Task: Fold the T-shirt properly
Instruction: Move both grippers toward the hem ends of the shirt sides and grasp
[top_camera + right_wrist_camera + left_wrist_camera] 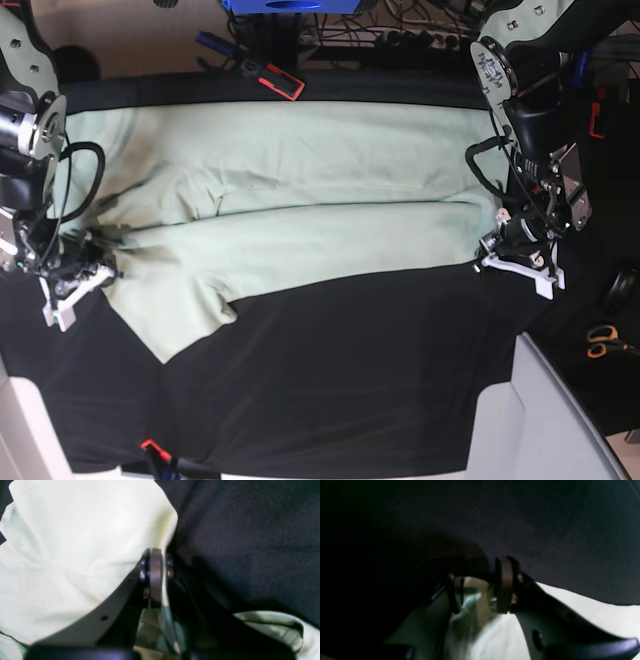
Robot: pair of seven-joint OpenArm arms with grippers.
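Note:
The T-shirt [300, 200] lies spread out, pale mint, across the black tablecloth [340, 380]. My right gripper [78, 280] sits at the shirt's left end in the base view. In the right wrist view its fingers [156, 575] are pressed together on a fold of the T-shirt [75, 555]. My left gripper [515, 255] is at the shirt's right end. In the left wrist view its fingertips [504, 585] stand a little apart with bunched T-shirt cloth [492, 640] between them. Whether they pinch it is unclear.
A red and black tool [280, 80] lies at the cloth's far edge, beside cables [400, 30]. Orange-handled scissors [605, 340] lie off the table at the right. A white panel [545, 420] covers the near right corner. A red clip [150, 447] holds the near edge.

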